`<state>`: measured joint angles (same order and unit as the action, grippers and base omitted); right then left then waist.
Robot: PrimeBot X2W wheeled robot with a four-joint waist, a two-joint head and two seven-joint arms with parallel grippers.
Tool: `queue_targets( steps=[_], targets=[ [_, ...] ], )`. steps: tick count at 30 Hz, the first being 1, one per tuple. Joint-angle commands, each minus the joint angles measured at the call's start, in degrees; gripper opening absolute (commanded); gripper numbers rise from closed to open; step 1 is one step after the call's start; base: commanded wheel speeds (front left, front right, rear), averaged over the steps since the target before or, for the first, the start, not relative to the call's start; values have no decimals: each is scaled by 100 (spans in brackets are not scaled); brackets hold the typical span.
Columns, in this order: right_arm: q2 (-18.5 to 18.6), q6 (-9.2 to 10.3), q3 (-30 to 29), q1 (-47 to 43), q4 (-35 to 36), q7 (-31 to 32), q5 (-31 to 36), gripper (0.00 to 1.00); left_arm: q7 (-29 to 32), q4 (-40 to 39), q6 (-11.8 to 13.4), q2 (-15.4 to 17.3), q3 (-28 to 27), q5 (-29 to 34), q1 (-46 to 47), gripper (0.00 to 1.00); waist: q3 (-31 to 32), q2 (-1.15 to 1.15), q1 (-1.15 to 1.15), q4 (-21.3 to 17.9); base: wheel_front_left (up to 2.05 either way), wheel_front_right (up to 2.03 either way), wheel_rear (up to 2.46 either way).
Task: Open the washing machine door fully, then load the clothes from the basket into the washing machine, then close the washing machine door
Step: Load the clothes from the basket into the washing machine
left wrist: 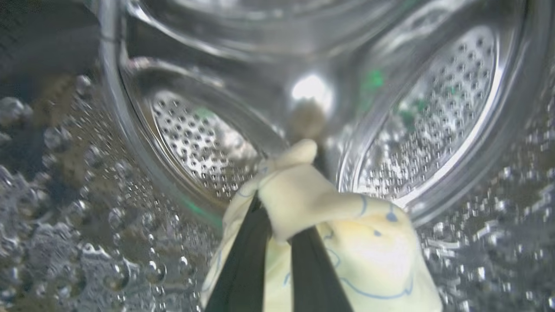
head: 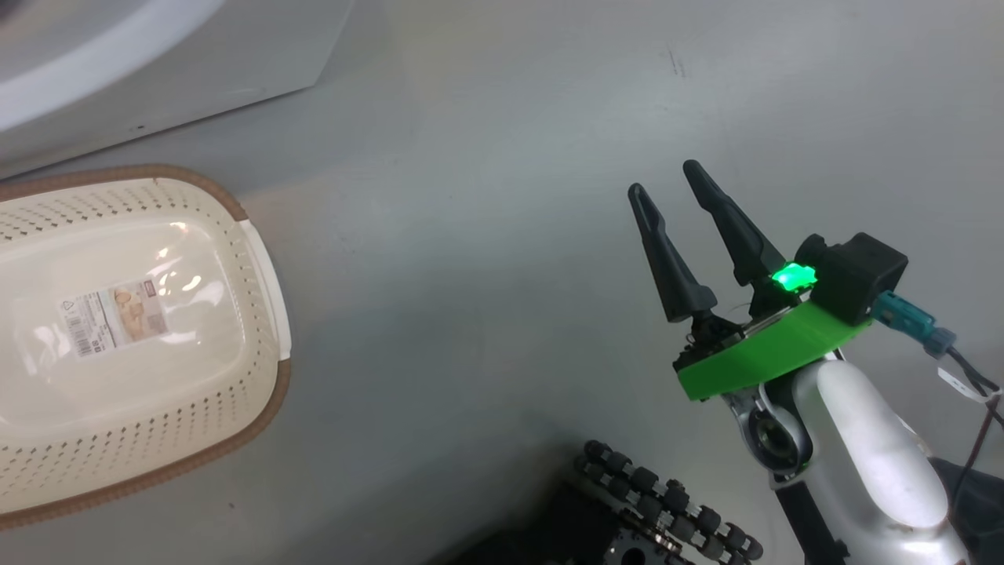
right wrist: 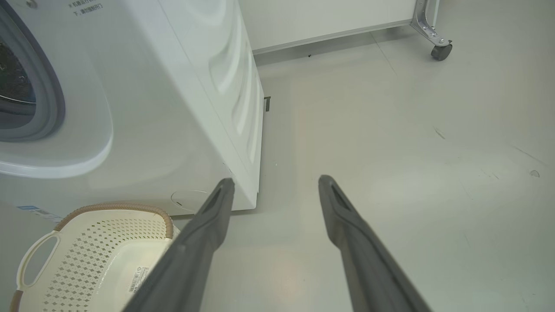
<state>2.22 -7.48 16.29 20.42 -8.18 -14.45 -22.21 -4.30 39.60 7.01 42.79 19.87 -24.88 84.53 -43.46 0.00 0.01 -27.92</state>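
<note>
Left pincer is clenched on the clothes: a fold of pale yellow fabric with thin blue outlines is pinched between its two dark fingers and drapes down over them. Pincer and garment are inside the washing machine, with the steel perforated drum curving round them on every side; its back wall lies ahead of the fingertips with open space between, and the dimpled wall passes close on the left and right.

Outside, the washing machine shows its white front and grey gasket. The basket sits on the floor just before the machine's lower front, brown rim uppermost, a sticker on its bottom.

Right pincer is released, fingers spread wide and holding nothing, hovering over bare grey floor well to the right of the basket, its pale forearm rising from the lower right corner of the head view. Open floor stretches beyond it to a caster.
</note>
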Motion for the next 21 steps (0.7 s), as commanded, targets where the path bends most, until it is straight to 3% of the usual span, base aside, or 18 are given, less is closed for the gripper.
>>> queue_targets(
  steps=[1,2,3,11,21],
  targets=[
    [65,-1,72,-34,158,-54,-43,100,59,-95,-24,196,-103,-22,136,0,-9,0,-1,4,0,0,0],
    [65,-1,73,-22,162,-54,-44,100,113,-17,-42,162,-106,-71,132,62,-14,0,-1,7,0,0,0],
    [65,-1,69,-13,166,-54,-41,100,148,50,-35,140,-107,-95,134,100,-17,0,-1,13,0,0,0],
    [65,-1,39,15,151,-54,9,100,216,389,-36,3,-137,-299,-5,100,21,0,-1,76,0,0,0],
    [65,-1,-137,-85,127,-54,122,100,-274,383,131,-564,-396,-880,-1207,100,363,0,-1,335,0,0,0]
  ],
)
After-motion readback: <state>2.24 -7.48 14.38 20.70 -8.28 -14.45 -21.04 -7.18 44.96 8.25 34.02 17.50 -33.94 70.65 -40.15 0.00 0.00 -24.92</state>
